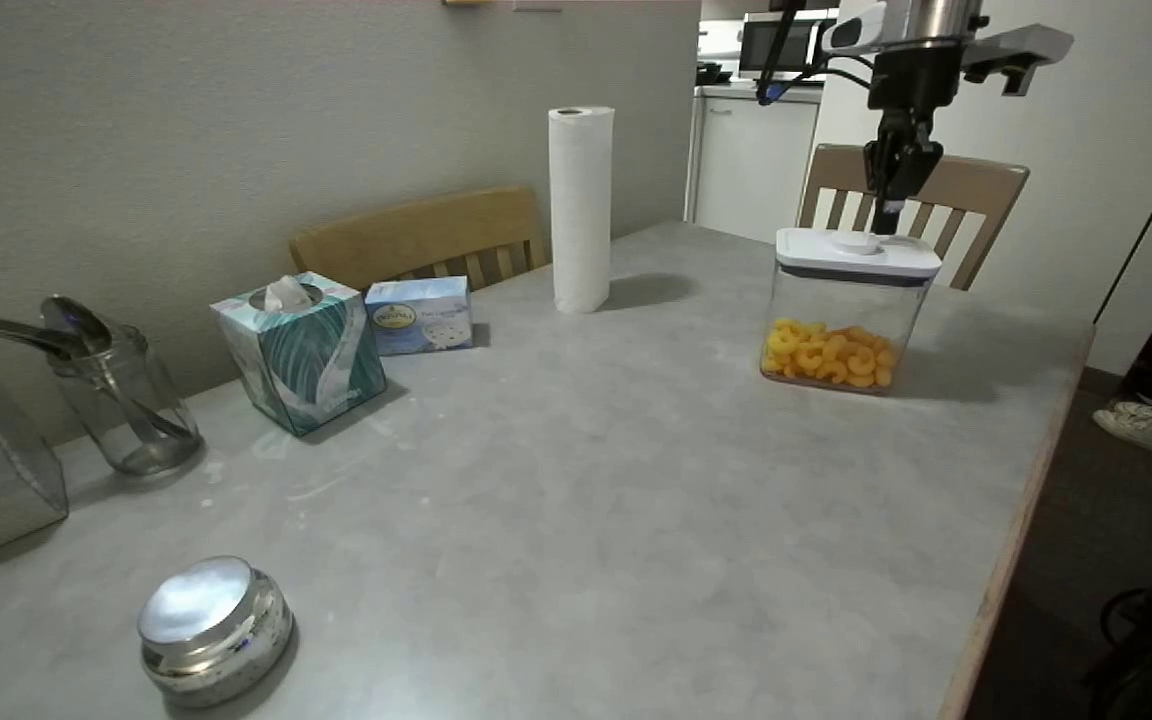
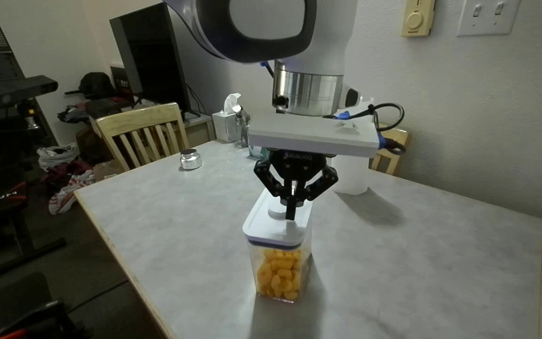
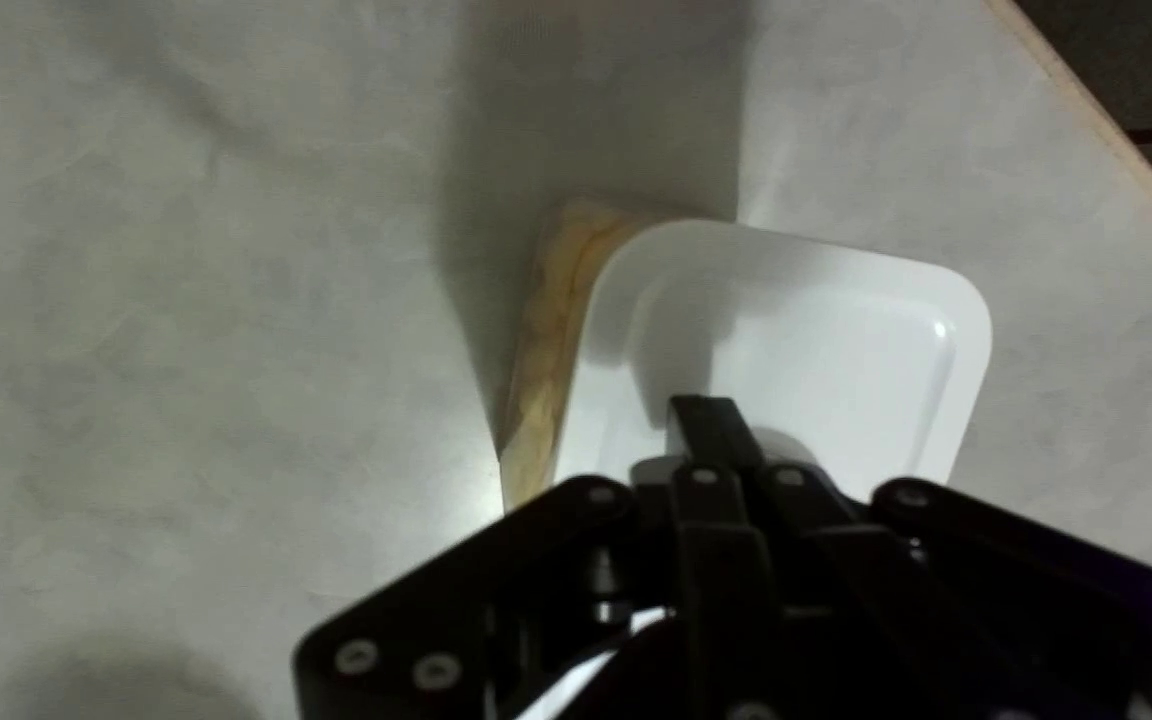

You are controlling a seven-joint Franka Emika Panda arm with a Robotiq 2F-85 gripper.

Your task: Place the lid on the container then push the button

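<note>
Hand (image 2: 292, 212): was closed, with nothing we could see in its grip.
Lid (image 3: 836, 330): sat on the container (image 1: 841, 302), beneath the hand.
Button (image 2: 277, 210): stood at the lid's middle, just picture-left of the hand's tip in both exterior views.
Coming press: we judged the hand needed a slight shift that way before it pushed down.

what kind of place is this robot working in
Probably a home, in a dining spot next to a kitchen. Wooden chairs stand at a grey table, and in the background of an exterior view is what looks like a microwave.
</note>
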